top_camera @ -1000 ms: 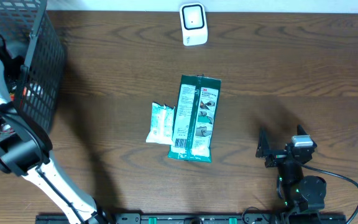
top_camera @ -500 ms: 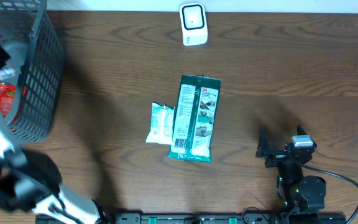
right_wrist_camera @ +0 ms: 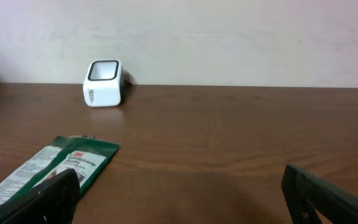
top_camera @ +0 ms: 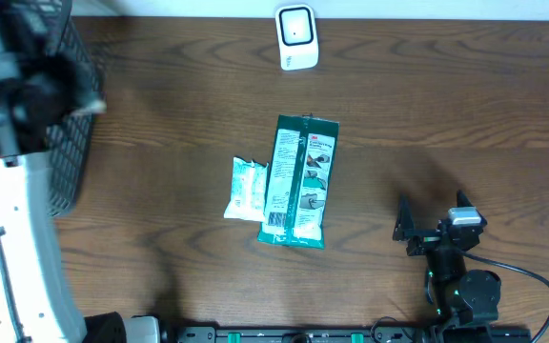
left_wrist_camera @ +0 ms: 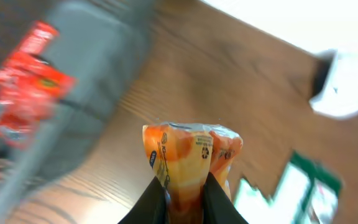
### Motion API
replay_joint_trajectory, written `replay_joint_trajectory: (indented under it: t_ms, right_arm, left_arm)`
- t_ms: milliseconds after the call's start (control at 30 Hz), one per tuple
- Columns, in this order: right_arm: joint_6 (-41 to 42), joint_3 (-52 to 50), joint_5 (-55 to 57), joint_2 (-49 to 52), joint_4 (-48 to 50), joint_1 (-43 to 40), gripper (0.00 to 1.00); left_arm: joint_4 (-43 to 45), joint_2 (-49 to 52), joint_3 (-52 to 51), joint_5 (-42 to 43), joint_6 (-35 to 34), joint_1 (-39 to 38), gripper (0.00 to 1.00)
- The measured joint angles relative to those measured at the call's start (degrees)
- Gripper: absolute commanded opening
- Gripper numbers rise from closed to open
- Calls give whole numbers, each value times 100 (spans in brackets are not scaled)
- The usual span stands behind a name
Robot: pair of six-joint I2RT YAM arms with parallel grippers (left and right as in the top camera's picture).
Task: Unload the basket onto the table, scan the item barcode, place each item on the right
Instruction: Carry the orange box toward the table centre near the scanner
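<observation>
Over a wooden table (top_camera: 446, 114), left gripper (left_wrist_camera: 185, 194) clamps an orange packet (left_wrist_camera: 191, 152), white scanner (top_camera: 295, 36) not yet reached; right gripper (right_wrist_camera: 185, 199) gapes.

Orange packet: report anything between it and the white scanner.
Nothing visible does. Bare tabletop lies between the orange packet, shut in the left gripper, and the white scanner; the green package lies off that line, nearer the front edge.

A white scanner (right_wrist_camera: 103, 83) stands upright near the far edge of the brown tabletop (right_wrist_camera: 229, 137), with a pale wall (right_wrist_camera: 229, 37) behind it. A green packet (right_wrist_camera: 55, 167) lies flat at lower left, well apart from the scanner. The jaws stand wide apart, with dark fingers (right_wrist_camera: 42, 202) in both lower corners.
</observation>
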Motion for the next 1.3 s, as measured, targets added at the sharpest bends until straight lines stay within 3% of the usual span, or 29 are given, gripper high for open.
replay_joint_trajectory:
  t_ms: [233,400,500,633,867,1133,1300]
  right_arm:
    - [7,0,-55,0,98,0,99]
    - [120,20,-573,0,389,0,99]
    - [256,203,-697,46,-13,0,99]
    - [317,990,-780,533,-822,0,99]
    - [186,3139,-850,2559,-2076,0,99]
    - [-262,4933,-1401,4658,-3283,-107,99]
    - [-448,5512,-2354,5425,-3554,-876,99]
  left_arm:
    - [282,278,-999,579,-17,-1458,10]
    - [1335,540,-2081,1036,-35,-2363,11]
    - [2144,741,-2662,1283,-55,-2889,11]
    - [2796,1185,-2938,1558,-188,-3445,10]
    - [3768,2055,-2957,1788,-337,-4015,8]
    - [4315,2251,-3010,748,-243,-4747,8]
    - [4734,2251,-3010,-223,79,-5283,7]
